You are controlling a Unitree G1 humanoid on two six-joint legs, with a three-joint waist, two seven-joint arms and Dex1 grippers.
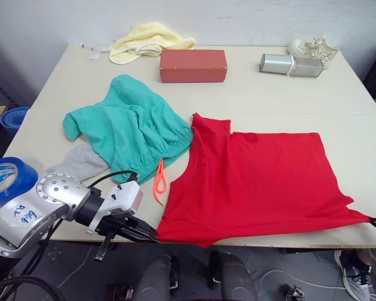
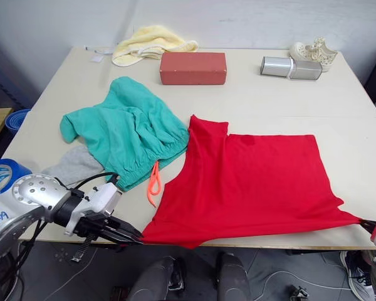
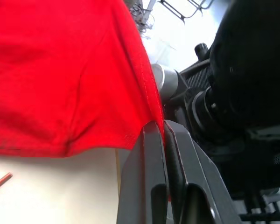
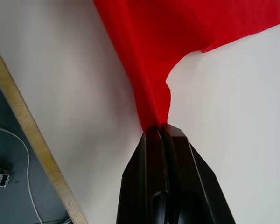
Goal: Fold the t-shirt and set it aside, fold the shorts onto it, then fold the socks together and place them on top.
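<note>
Both hands point(image 1: 151, 237) point(image 4: 161, 127) pinch t-shirt point(image 1: 257, 182) corners; socks point(image 1: 80, 162) half-hidden beneath shorts point(image 1: 130, 128).

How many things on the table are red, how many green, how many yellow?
Red: 2, the t-shirt and the brick-shaped block
Green: 1, the shorts
Yellow: 1, the cloth
Total: 4

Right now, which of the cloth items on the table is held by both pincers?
The red t-shirt: the left pincer and right pincer pinch its near corners. The teal shorts, grey socks and yellow cloth lie untouched.
</note>
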